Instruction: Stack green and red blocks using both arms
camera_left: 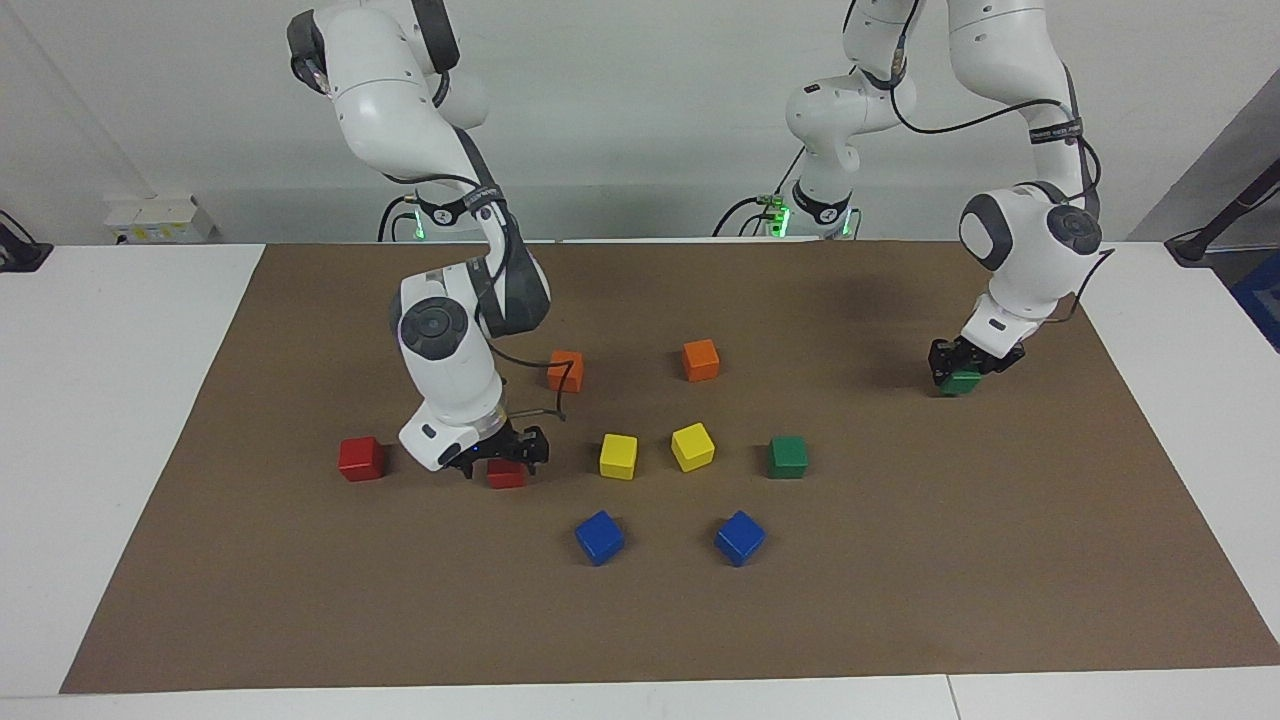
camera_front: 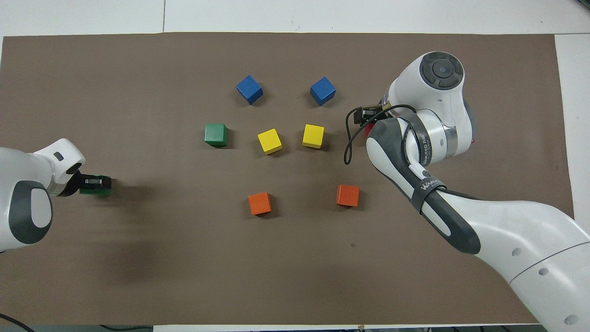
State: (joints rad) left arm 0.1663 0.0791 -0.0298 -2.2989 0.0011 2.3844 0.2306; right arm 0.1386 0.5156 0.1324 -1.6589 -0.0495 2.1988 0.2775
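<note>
My left gripper (camera_left: 966,366) is shut on a dark green block (camera_left: 960,382) and holds it at or just above the brown mat, toward the left arm's end of the table; both show in the overhead view, the gripper (camera_front: 95,183) over the block (camera_front: 94,189). The second green block (camera_left: 787,456) sits on the mat beside the yellow cubes. My right gripper (camera_left: 506,458) is down over a red block (camera_left: 507,474), open, with its fingers on either side of it. The second red block (camera_left: 360,458) lies toward the right arm's end. In the overhead view the right arm hides most of both red blocks.
Two orange cubes (camera_left: 565,370) (camera_left: 700,359) lie nearer to the robots. Two yellow cubes (camera_left: 618,455) (camera_left: 692,446) sit in the middle row. Two blue cubes (camera_left: 599,537) (camera_left: 740,537) lie farthest from the robots. All rest on the brown mat (camera_left: 900,600).
</note>
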